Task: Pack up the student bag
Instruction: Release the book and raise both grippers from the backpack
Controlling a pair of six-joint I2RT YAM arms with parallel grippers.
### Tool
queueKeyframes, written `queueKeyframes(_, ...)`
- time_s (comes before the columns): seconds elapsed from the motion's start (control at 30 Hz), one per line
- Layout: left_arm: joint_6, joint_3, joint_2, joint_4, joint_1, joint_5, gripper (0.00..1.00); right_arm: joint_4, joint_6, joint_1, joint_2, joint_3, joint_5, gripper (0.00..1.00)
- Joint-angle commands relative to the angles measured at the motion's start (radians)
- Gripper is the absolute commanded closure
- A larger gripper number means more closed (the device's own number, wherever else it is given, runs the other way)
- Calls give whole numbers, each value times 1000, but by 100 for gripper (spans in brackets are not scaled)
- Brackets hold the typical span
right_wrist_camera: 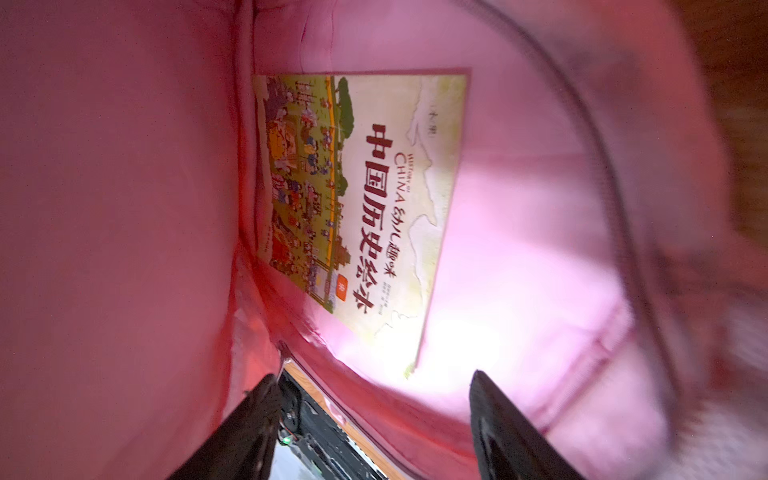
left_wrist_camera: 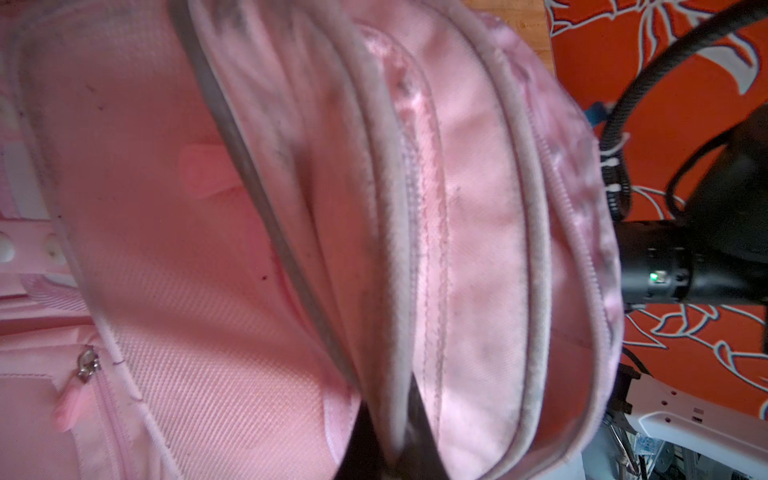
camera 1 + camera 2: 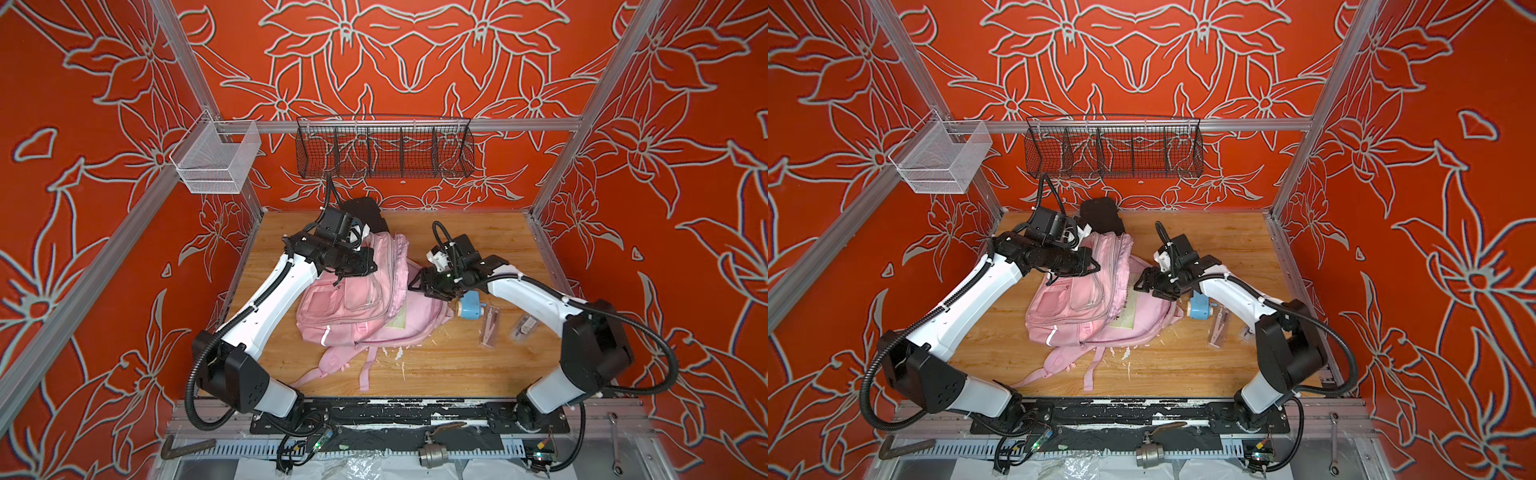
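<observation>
orange-red walls (image 3: 415, 62) with grey flower outlines; aluminium rails (image 3: 519, 124); wooden tabletop (image 3: 457, 365); black wire basket (image 3: 384, 151)

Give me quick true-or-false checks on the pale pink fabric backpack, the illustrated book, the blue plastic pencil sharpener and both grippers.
1. The illustrated yellow-green book lies inside the pale pink fabric backpack. True.
2. The right gripper is clamped on the book. False: its jaws stand open, clear of it.
3. The blue plastic pencil sharpener is packed too. False: it lies on the wooden table beside the backpack.
4. The left gripper is shut on the backpack's upper flap. True.
</observation>
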Motion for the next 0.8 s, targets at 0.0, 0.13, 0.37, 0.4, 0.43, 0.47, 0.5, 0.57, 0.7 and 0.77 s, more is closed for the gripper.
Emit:
queueKeyframes(0.0,7,-3,-34,116,9,21,100,-170,-106,-37,-89,41,107,28)
queueKeyframes(0.13,43,-2,-7,101,-2,14,100,-241,-151,-128,-188,7,157,29)
queueKeyframes(0.37,209,41,76,-7,-88,-97,94,-257,-238,-189,-293,-54,180,30)
queueKeyframes(0.4,222,51,93,-21,-99,-110,93,-256,-250,-189,-300,-55,183,30)
queueKeyframes(0.43,216,55,108,-24,-105,-125,92,-252,-256,-190,-306,-58,188,30)
queueKeyframes(0.47,204,58,119,-21,-109,-127,91,-251,-259,-192,-313,-61,198,30)
queueKeyframes(0.5,188,55,132,-11,-109,-126,89,-250,-262,-194,-319,-63,204,31)
queueKeyframes(0.57,166,47,145,18,-117,-135,73,-248,-270,-198,-326,-63,206,31)
queueKeyframes(0.7,220,63,153,13,-133,-185,44,-229,-294,-201,-345,-65,173,30)
queueKeyframes(0.77,317,74,136,-15,-133,-212,36,-184,-331,-201,-361,-86,96,31)
